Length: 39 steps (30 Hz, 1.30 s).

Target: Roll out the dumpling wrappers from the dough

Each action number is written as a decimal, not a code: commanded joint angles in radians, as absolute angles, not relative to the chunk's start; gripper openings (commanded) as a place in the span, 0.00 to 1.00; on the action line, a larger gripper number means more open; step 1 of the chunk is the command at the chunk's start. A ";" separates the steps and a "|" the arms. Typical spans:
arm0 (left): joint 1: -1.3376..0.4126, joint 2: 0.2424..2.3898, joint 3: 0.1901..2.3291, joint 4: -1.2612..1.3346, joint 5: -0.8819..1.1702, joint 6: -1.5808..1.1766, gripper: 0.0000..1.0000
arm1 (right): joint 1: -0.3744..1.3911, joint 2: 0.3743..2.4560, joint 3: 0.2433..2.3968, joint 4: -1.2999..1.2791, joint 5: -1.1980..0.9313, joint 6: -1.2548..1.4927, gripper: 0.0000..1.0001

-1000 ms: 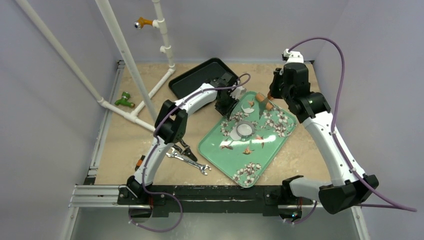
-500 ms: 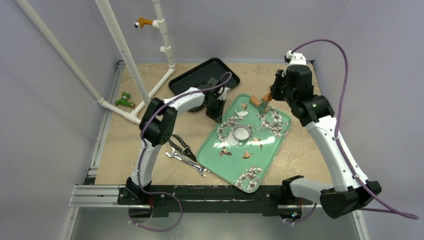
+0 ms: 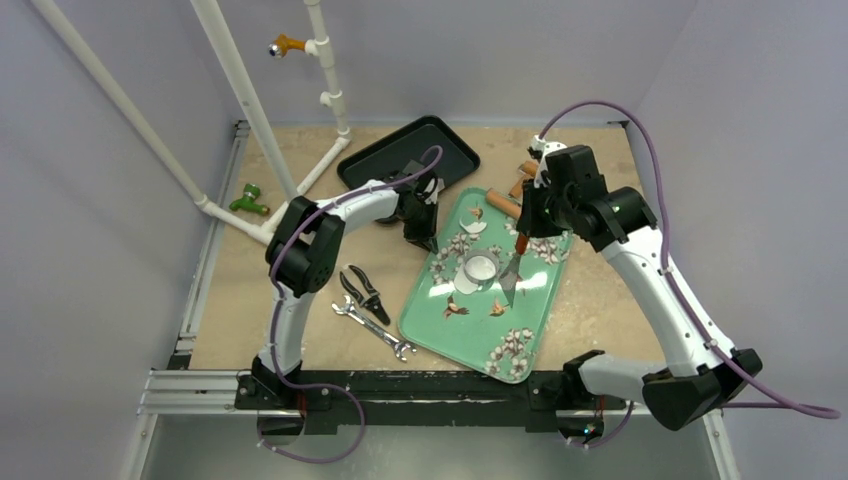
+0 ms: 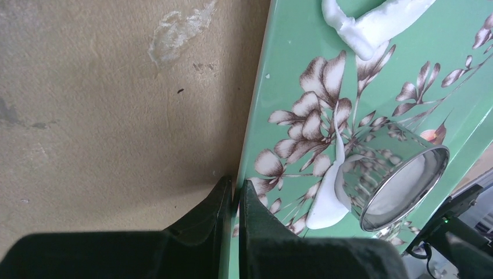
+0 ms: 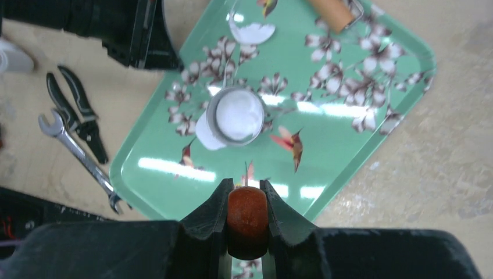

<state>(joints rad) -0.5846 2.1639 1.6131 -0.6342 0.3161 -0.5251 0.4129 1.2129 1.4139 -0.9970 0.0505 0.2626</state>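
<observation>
Pliers (image 3: 362, 292) and a wrench (image 3: 375, 325) lie beside the green tray (image 3: 476, 332).

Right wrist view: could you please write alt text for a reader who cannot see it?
The right gripper is shut on a reddish-brown handle above a green floral tray, where a metal ring cutter stands on a white dough disc. Pliers and a wrench lie on the table to the picture's left of the tray.

1 dumpling wrapper (image 5: 235, 113), 1 metal ring (image 3: 480, 268), 2 trays (image 3: 478, 325) (image 3: 400, 155), 1 wrench (image 3: 375, 325), 1 pliers (image 3: 362, 293).
</observation>
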 commanded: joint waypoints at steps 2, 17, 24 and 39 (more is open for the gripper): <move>-0.579 2.174 1.626 -0.587 0.322 -0.592 0.00 | 0.422 1.161 1.436 -1.160 -0.043 0.283 0.00; -0.579 2.173 1.611 -0.555 0.359 -0.583 0.00 | 0.440 0.967 0.930 -0.532 0.082 0.425 0.00; -0.578 2.178 1.607 -0.551 0.358 -0.581 0.00 | 0.444 0.935 0.887 -0.512 0.122 0.424 0.00; -0.582 2.178 1.609 -0.550 0.356 -0.564 0.00 | 0.664 1.000 0.834 -0.311 0.197 0.536 0.00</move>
